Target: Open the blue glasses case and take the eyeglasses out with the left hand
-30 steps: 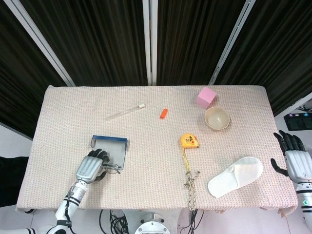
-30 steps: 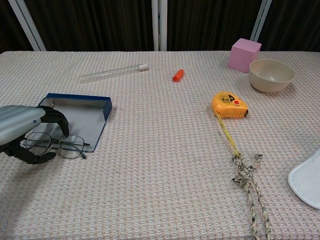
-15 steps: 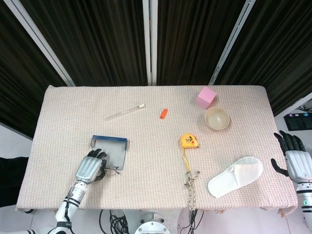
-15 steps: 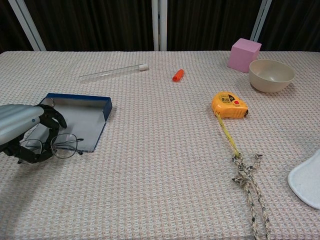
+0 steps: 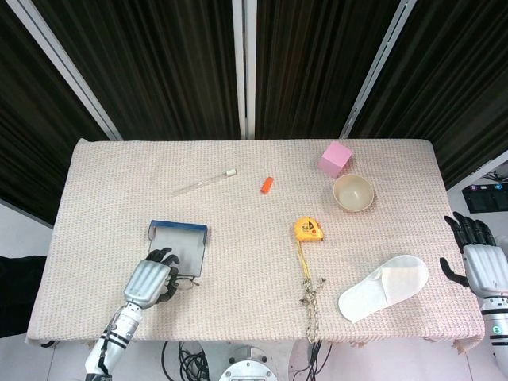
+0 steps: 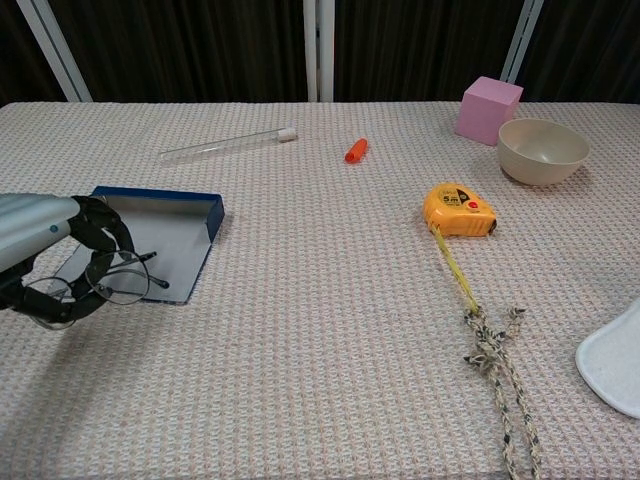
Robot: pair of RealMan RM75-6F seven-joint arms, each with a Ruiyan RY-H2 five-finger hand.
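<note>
Eyeglasses (image 6: pixel 105 282) sit pinched in my left hand (image 5: pixel 150 279), fingers (image 6: pixel 98 225) curled around the frame, raised just off the near edge of the blue glasses case (image 6: pixel 165 236). That case lies open on the woven table cover (image 5: pixel 238 230), its lid edge standing up on the far side. Beyond the case lies a clear tube (image 5: pixel 204 182), and further right of it an orange cap (image 5: pixel 267 185). My right hand (image 5: pixel 476 254) hangs well right of the case, past the table's edge, fingers apart and holding nothing.
</note>
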